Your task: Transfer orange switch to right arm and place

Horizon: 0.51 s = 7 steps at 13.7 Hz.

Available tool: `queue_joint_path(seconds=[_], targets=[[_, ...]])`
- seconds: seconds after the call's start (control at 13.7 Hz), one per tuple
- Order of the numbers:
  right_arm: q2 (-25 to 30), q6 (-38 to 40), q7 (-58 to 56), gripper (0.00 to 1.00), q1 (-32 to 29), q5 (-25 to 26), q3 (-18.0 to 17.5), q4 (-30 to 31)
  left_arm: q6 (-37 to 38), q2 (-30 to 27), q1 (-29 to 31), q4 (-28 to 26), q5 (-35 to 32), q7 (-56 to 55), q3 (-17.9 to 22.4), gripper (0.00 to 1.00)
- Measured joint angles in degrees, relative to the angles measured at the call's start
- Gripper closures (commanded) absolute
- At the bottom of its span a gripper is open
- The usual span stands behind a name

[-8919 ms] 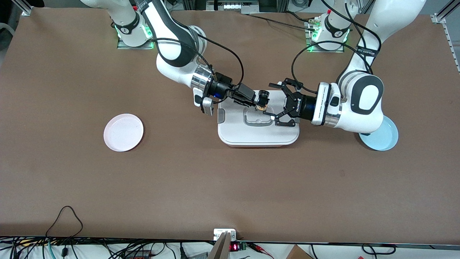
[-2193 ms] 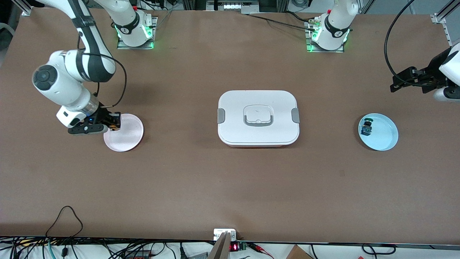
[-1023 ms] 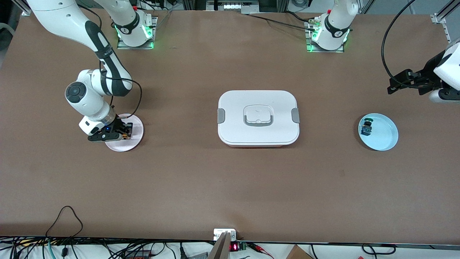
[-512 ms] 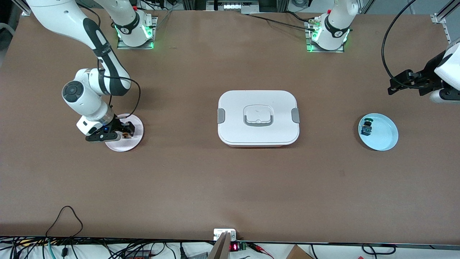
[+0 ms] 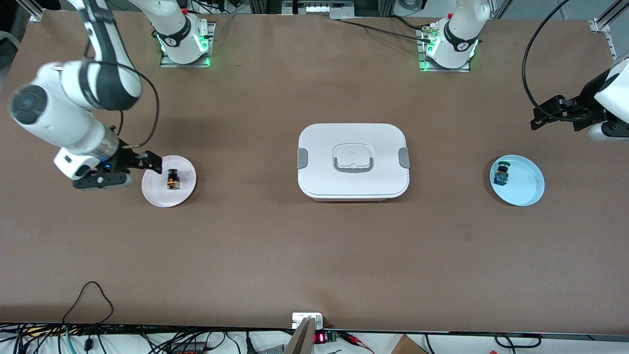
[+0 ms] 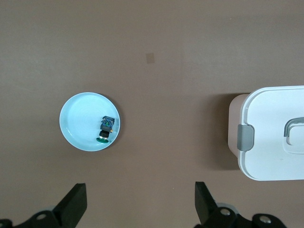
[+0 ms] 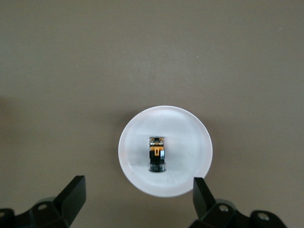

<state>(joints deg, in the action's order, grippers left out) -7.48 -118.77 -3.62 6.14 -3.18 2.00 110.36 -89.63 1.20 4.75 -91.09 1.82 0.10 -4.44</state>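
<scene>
The orange switch [image 5: 172, 180] [image 7: 157, 154] lies on its side on the pale pink plate [image 5: 157, 191] [image 7: 190, 137], free of any gripper. My right gripper [image 5: 147, 164] [image 7: 137, 202] hangs open and empty in the air, over the plate's rim toward the right arm's end of the table. My left gripper [image 5: 543, 114] [image 6: 140, 204] waits open and empty, raised over bare table at the left arm's end, near the light blue plate [image 5: 528, 187] [image 6: 76, 123].
A green-capped, blue-bodied switch [image 5: 501, 173] [image 6: 106, 129] lies on the blue plate. A white lidded box [image 5: 319, 142] [image 6: 270, 133] with grey clips stands mid-table between the two plates. Cables and a small device line the table's near edge.
My right gripper has opened, left the orange switch on the pink plate, and risen away toward the right arm's end of the table. The left arm has risen and moved from over the box toward its own end of the table.
</scene>
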Motion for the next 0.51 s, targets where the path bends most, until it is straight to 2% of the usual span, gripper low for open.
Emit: queue_joint_path(seconds=[0.29, 0.51], targets=[[3.3, 19.5, -0.2, 0.00, -0.2, 0.2, 1.8, -12.8, 0.0, 0.0, 0.2, 0.0, 0.0, 0.0, 0.0, 0.00], [3.9, 28.5, -1.6, 0.00, -0.3, 0.2, 4.5, -20.0, -0.1, 0.0, 0.3, 0.0, 0.0, 0.0, 0.0, 0.00]])
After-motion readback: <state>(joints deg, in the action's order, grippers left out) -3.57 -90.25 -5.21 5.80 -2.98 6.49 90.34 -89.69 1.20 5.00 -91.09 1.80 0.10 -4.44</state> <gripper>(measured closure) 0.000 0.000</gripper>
